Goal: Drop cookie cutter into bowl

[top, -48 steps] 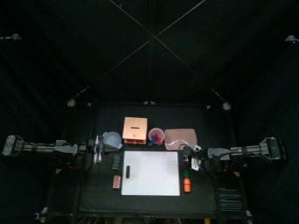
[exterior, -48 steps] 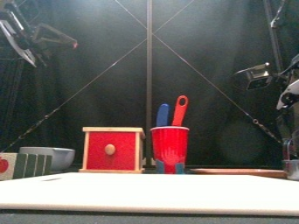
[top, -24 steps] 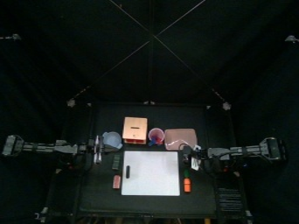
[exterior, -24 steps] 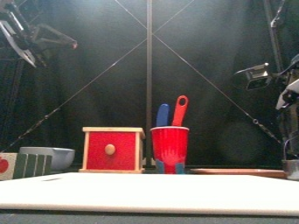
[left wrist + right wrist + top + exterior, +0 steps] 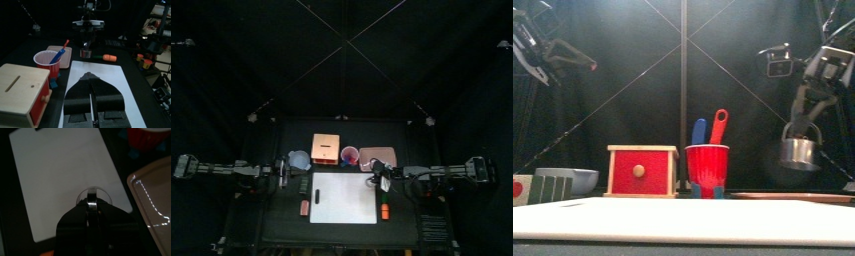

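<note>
Front view: right gripper clamped on round metal cookie cutter, hanging in the air right of red cup. Bowl low at far left, beside red-fronted wooden box. Left gripper raised, jaws closed, empty.

Right gripper hanging high on the right side, jaws clamped on the arched handle of a round metal cookie cutter dangling just beneath them, clear of the table. Below and to the left of that gripper: red cup holding a red utensil and a blue one. Farther left, red-fronted wooden box. White board spread across the foreground, well under the cutter. Left arm raised at far left, well away.
</note>
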You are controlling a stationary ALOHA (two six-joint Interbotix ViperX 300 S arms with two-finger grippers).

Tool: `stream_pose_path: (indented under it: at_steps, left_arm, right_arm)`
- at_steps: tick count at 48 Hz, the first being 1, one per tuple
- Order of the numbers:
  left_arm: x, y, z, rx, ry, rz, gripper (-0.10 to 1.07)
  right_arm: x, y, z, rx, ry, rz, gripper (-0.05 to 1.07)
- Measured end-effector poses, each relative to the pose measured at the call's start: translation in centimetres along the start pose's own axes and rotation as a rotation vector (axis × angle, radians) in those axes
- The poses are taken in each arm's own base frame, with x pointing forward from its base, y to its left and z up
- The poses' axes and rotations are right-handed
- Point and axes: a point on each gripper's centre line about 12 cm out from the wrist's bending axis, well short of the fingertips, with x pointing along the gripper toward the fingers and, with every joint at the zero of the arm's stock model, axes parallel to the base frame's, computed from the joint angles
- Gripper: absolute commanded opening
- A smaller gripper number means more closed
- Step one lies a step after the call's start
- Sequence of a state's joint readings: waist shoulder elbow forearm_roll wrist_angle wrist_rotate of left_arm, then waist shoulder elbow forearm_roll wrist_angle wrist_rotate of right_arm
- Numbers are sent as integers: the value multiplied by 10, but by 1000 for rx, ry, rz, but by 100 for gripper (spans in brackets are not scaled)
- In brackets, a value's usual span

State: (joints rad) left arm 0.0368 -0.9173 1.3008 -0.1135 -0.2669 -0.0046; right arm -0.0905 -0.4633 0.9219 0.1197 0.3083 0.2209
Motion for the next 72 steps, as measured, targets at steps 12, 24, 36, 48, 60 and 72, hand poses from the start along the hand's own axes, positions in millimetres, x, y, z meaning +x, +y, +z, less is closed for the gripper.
stream_pose_path:
  at_steps: [12,24,36,48,60,72]
  left_arm:
    - [-1,-1,-6,1,39,-4,27]
    - [-2,-4,-6,3,38,-24,29]
    - [-2,-9,-6,21,39,-49,29]
    - [-2,-11,-6,37,37,-59,29]
    - [-2,-16,-4,49,35,-87,29]
    - [-3,-17,-4,71,34,-96,29]
  right_arm:
    - [34,20,54,-1,-46,21,48]
    - [76,39,108,-3,-88,35,48]
    - [121,39,151,-7,-124,21,48]
    - [150,29,192,-36,-181,-11,48]
    - [184,10,224,-27,-219,-42,48]
    - [208,8,248,-57,-256,-52,48]
